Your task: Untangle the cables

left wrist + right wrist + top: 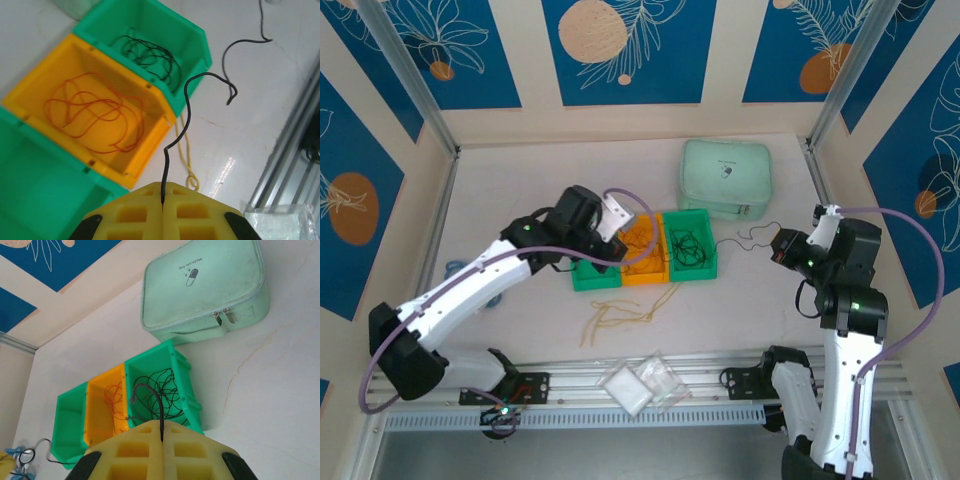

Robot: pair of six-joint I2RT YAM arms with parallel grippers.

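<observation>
Well past halfway, it seems: brown-orange cables (95, 117) are gathered in the orange bin (145, 155), and black cables (150, 60) in the green bin (165, 25) beside it. The other green bin (40, 190) is seen empty. Pale yellow cables (620, 315) are spread unsorted near the table's (520, 180) front edge. One black strand (186, 100) is pinched in the closed left gripper (163, 200), and a second black strand (160, 412) in the closed right gripper (161, 432).

Two claws (162, 199) (161, 434); two green bins (590, 282) (690, 272); one orange bin (645, 280); one mint case (725, 178)
</observation>
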